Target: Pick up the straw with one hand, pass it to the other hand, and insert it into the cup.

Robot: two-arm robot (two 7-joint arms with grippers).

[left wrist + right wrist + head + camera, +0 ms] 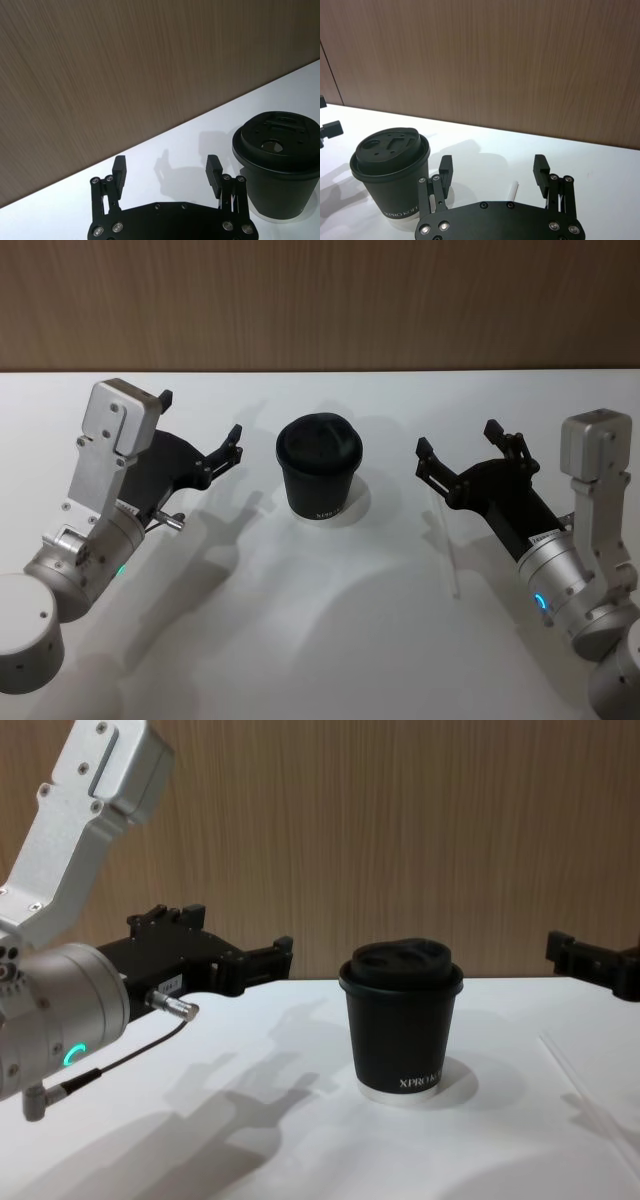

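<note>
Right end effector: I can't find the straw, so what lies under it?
The straw lies flat on the table beneath the open right end effector, whose body covers part of it.

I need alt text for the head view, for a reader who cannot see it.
A black lidded cup stands upright on a white table between the left end effector and the right end effector, both open and empty. A thin white straw lies flat on the table near the right one.
</note>
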